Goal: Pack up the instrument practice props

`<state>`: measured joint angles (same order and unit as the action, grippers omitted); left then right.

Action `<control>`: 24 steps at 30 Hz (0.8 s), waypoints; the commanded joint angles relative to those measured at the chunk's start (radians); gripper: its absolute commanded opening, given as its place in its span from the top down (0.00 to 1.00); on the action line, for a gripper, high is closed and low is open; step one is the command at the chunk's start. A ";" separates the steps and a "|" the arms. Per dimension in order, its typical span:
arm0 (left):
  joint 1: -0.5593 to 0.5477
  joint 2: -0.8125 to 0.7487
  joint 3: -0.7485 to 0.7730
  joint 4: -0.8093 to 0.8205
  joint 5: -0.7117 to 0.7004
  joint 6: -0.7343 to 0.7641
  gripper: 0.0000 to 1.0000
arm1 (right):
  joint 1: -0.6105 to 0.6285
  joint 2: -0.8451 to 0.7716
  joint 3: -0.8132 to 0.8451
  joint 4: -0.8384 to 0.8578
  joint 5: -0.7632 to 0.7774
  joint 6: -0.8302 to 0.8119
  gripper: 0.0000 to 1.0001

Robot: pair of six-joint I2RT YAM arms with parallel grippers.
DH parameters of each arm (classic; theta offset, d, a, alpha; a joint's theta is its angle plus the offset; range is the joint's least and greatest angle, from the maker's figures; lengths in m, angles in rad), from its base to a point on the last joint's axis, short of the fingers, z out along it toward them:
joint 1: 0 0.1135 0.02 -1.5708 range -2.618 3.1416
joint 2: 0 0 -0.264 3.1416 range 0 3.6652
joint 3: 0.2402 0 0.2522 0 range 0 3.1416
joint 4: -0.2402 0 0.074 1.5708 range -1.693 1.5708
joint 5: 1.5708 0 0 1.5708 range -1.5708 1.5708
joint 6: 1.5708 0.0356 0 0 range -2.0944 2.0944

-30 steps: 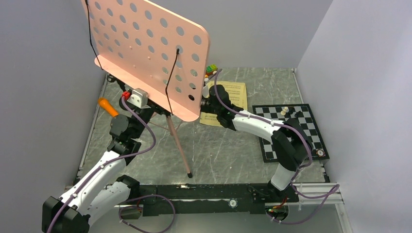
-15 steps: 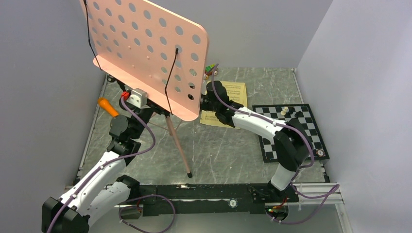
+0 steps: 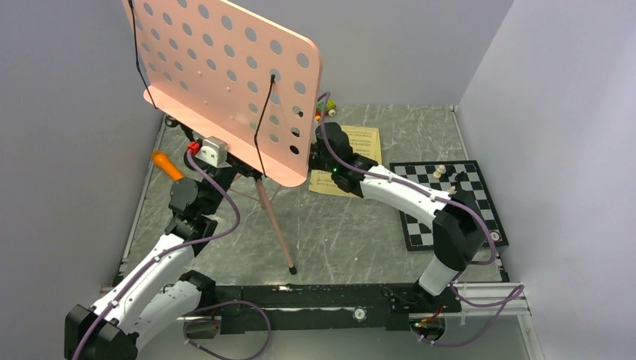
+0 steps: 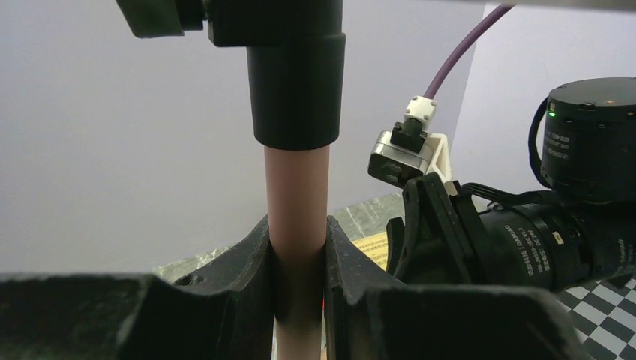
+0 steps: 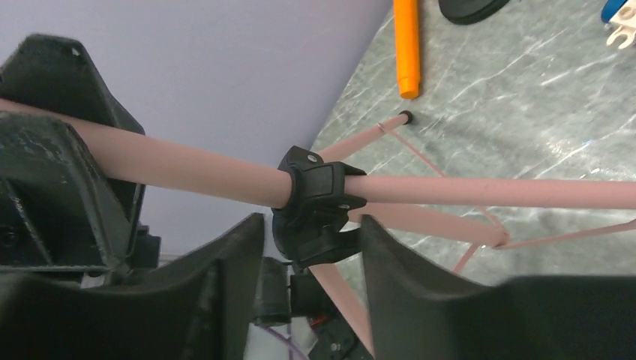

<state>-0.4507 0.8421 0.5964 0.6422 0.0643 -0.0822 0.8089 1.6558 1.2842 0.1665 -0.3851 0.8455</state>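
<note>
Since a second ago the right arm has swung its elbow outward and turned its wrist behind the music stand (image 3: 225, 82), and the right pincer (image 5: 311, 240) has widened. It now stands partly open, one jaw on each side of the black collar (image 5: 315, 195) where the tripod legs meet the pole (image 4: 297, 195), with no firm hold on it. The left pincer (image 4: 298, 270) is closed tight on the pink pole just below a black sleeve, keeping the stand upright on the counter (image 3: 352, 225).

The stand looks top-heavy, its wide perforated panel sitting high above thin legs. If the right pincer shoves the collar sideways rather than sliding it along the pole, or if the left hold slips, the stand could tip. A swinging leg could knock the orange microphone (image 5: 406, 45), which lies just beyond one leg tip, with the round base of the mic stand (image 5: 469, 7) close behind it. The panel might also come down on the chessboard (image 3: 465, 195) or the toy cars (image 3: 326, 109).

The yellow sheet music (image 3: 367, 142) lies flat on the counter under the right arm. No box, bag or bin shows in any view, so nothing appears packed yet.
</note>
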 commanded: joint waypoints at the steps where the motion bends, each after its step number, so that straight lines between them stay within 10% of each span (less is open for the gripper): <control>1: -0.011 0.016 -0.023 -0.106 0.021 0.016 1.00 | -0.039 0.007 -0.005 0.037 -0.170 0.165 0.39; 7: -0.011 0.010 -0.023 -0.105 0.013 0.022 1.00 | -0.047 -0.017 -0.069 0.106 -0.208 0.325 0.29; 24: -0.015 0.012 -0.024 -0.104 0.015 0.016 1.00 | -0.052 0.068 -0.063 0.274 -0.216 0.572 0.54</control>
<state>-0.4522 0.8413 0.5968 0.6422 0.0616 -0.0795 0.7605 1.6958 1.1824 0.3618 -0.6121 1.3449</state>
